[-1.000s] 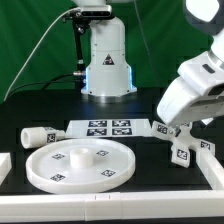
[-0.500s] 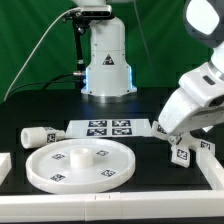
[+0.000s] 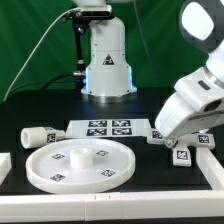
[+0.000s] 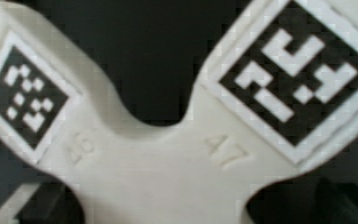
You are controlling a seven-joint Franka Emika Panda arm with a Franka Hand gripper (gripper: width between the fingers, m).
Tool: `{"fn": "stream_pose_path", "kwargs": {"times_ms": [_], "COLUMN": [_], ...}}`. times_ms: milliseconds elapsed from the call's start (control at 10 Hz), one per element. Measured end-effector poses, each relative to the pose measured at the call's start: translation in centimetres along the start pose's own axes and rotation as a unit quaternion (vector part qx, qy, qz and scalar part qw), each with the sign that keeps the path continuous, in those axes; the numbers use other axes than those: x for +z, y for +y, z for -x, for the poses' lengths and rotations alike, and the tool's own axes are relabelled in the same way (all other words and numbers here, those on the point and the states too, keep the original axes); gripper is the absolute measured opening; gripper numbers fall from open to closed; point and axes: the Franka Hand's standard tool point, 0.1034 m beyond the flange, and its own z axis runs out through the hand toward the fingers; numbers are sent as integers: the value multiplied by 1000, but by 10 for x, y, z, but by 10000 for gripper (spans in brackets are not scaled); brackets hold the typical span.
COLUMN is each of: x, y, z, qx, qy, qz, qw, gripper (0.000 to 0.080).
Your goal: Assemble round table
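One gripper (image 3: 160, 136) low over cross-shaped base (image 3: 184, 153), jaws wide, nothing held

- gripper: down at 4 o'clock of exterior view, directly over cross-shaped base, jaws spread fully apart, not clamped on anything visible; contact with the base: cannot tell from this angle
- cross-shaped base: lying on black table (image 3: 150, 190), close beside marker board and right-hand white rail, partly hidden by arm's white wrist housing (image 3: 195, 100)
- wrist view: filled by cross-shaped base (image 4: 176, 150) close up, two arms forking into a V, one black-and-white tag on each (image 4: 297, 75) (image 4: 28, 92), dark surface in the notch; dark fingertips in both lower corners
- round disc (image 3: 45, 172): flat on table at 7 o'clock of exterior view, rim up, central hub (image 3: 84, 153) in the middle, small tags on its floor
- short leg (image 3: 36, 135): on its side at 9 o'clock, near disc's rim but apart from it
- marker board (image 3: 108, 128): flat near centre, at 12 o'clock from the disc, between short leg and cross-shaped base
- arm's pedestal (image 3: 106, 65): at 12 o'clock, behind marker board
- white rail (image 3: 4, 164): at 8 o'clock, frame edge
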Motion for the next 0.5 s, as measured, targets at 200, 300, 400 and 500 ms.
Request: {"fn": "stream_pose_path", "kwargs": {"times_ms": [200, 300, 400, 500], "x": [0, 0, 0, 0], "y": [0, 0, 0, 0], "z": [0, 0, 0, 0], "qx": [0, 0, 0, 0], "qy": [1, 1, 1, 1], "qz": [0, 0, 0, 0], "qw": [1000, 1000, 1000, 1000], "gripper": [649, 649, 649, 649]}}
